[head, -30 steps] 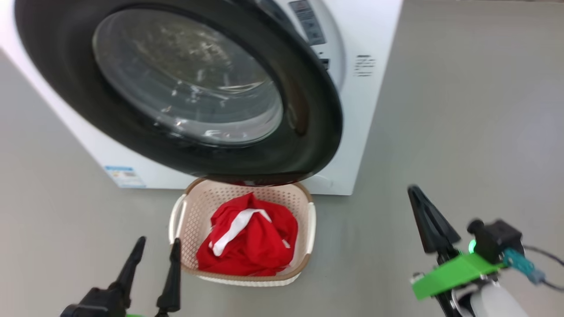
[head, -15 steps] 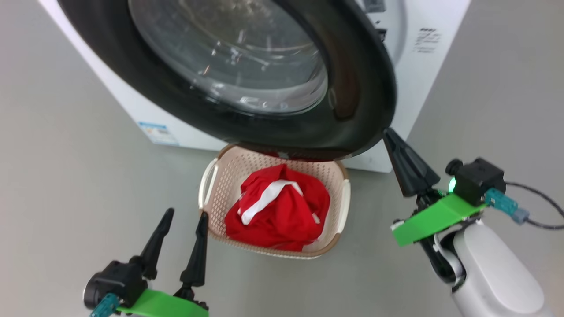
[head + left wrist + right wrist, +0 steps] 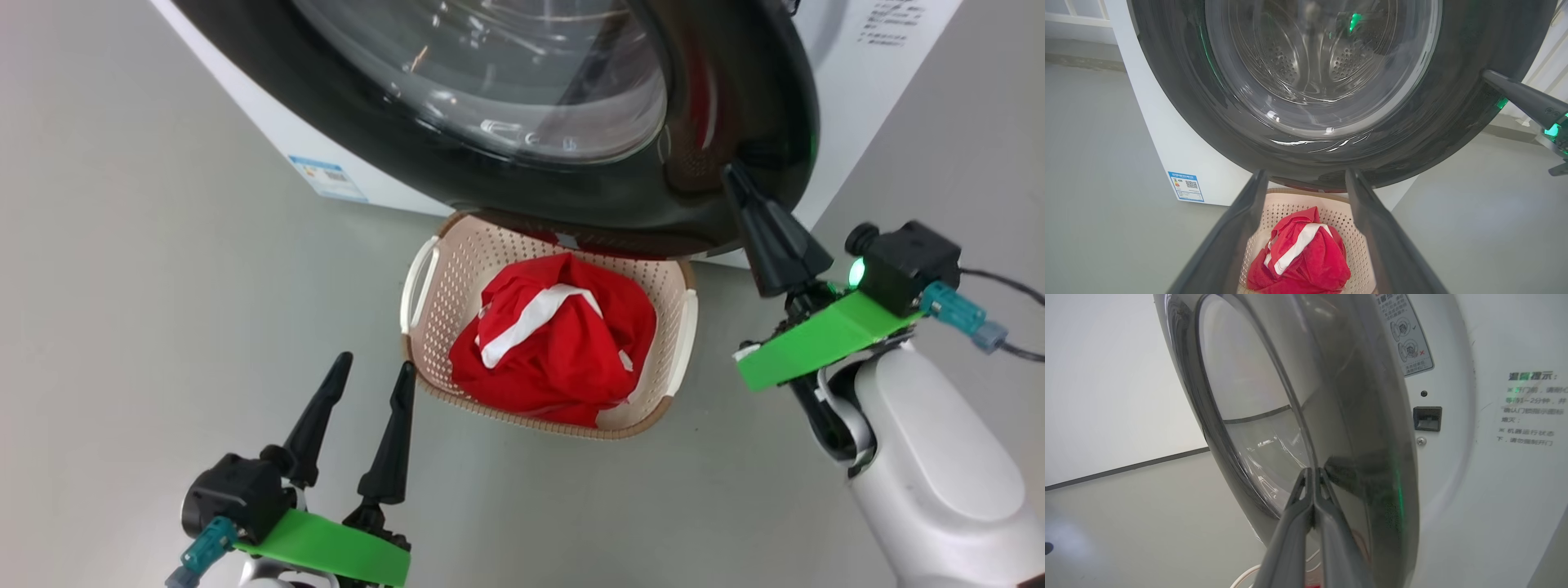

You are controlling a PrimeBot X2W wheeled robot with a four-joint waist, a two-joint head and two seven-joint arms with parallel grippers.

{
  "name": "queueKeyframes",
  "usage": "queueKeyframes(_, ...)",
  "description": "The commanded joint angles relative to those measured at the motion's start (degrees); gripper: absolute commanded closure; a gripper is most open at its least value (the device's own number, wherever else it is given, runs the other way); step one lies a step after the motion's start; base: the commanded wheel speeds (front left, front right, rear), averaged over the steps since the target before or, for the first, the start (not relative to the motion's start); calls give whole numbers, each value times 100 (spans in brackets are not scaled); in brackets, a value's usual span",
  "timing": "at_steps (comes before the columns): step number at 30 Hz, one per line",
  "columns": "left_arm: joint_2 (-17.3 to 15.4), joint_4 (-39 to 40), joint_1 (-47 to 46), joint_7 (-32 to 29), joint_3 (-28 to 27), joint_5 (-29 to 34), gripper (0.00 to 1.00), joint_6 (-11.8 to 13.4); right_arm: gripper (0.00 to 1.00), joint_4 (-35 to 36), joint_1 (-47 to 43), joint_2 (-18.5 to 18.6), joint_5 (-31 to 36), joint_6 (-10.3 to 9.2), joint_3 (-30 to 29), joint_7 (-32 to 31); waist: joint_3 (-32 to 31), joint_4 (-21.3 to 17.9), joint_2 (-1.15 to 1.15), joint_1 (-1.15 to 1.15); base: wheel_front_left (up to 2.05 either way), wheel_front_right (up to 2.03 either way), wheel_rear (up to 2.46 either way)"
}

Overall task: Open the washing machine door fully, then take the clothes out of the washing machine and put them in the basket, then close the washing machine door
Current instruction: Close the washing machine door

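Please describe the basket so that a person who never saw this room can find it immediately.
Start at the big white washing machine with its round, black-rimmed door. On the grey floor, just below the door's lower edge, stands the basket: cream perforated plastic with a brown rim. It alone holds bright red clothes with a white stripe.

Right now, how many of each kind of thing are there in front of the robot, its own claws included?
Washing machine: 1
Door: 1
Basket: 1
Heap of red clothes: 1
Grippers: 2, the left gripper open, the right gripper shut
Total: 6
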State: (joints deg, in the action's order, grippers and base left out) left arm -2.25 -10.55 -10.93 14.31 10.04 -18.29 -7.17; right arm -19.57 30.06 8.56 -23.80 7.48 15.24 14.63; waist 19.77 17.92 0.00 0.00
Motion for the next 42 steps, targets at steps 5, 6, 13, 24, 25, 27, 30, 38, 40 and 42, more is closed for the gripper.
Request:
queueKeyframes(5, -63, 210, -232, 69, -71, -98, 0, -32, 100, 177, 314, -5, -3, 1, -48, 37, 315, 104, 0, 0, 0, 0, 0)
queueKeyframes(6, -63, 223, -260, 69, -54, -117, 0, -32, 100, 184, 359, 6, -2, 1, -72, 37, 362, 118, 0, 0, 0, 0, 0)
queueKeyframes(13, -63, 305, -429, 69, 67, -234, 0, -32, 100, 242, 707, 76, 22, 1, -282, 37, 708, 197, 0, 0, 0, 0, 0)
queueKeyframes(24, -63, 398, -666, 69, 186, -374, 0, -32, 100, 325, 1199, 77, 134, 1, -633, 37, 1130, 314, 0, 0, 0, 0, 0)
queueKeyframes(25, -63, 403, -683, 69, 190, -386, 0, -32, 100, 336, 1236, 63, 136, 1, -663, 37, 1152, 319, 0, 0, 0, 0, 0)
queueKeyframes(27, -63, 411, -705, 69, 192, -398, 0, -32, 100, 349, 1291, 28, 140, 1, -723, 37, 1192, 319, 0, 0, 0, 0, 0)
queueKeyframes(30, -63, 411, -728, 69, 195, -408, 0, -32, 100, 365, 1339, -15, 160, 1, -785, 37, 1216, 318, 0, 0, 0, 0, 0)
queueKeyframes(38, -63, 315, -724, 69, 151, -369, 0, -32, 98, 404, 1120, -30, 161, 1, -585, 37, 1040, 239, 0, 0, 0, 0, 0)
queueKeyframes(40, -63, 284, -700, 69, 123, -340, 0, -32, 91, 409, 1015, -25, 159, 1, -516, 37, 960, 197, 0, 0, 0, 0, 0)
queueKeyframes(42, -63, 251, -672, 69, 91, -305, 0, -32, 68, 419, 891, -27, 165, 1, -445, 37, 876, 150, 0, 0, 0, 0, 0)
